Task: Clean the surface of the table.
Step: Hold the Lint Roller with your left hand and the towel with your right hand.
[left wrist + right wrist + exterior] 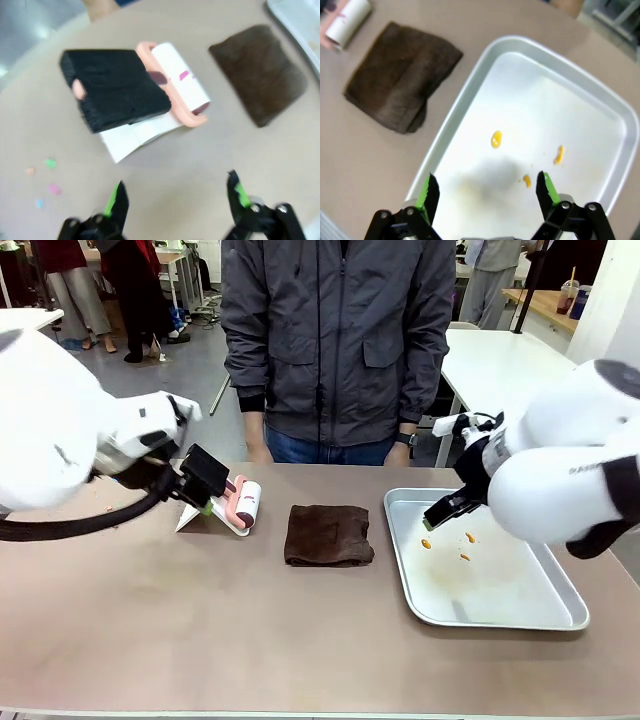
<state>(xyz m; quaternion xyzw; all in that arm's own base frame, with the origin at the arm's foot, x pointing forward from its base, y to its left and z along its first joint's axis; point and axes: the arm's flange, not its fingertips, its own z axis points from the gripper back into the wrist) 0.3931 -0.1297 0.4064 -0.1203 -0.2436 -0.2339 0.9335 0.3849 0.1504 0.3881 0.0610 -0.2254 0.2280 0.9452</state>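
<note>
left gripper (176, 190) fingers apart, empty, hovering over table (200, 630) just short of lint roller (175, 82) and blurred black block (115, 90) on white sheet (131, 137). few coloured specks (50, 162) on tabletop nearby. brown cloth (260, 75) flat between roller and tray (560, 56). right gripper (486, 182) fingers apart, empty, above tray holding 3 orange smears (496, 139). person (340, 340) at far edge.
</note>
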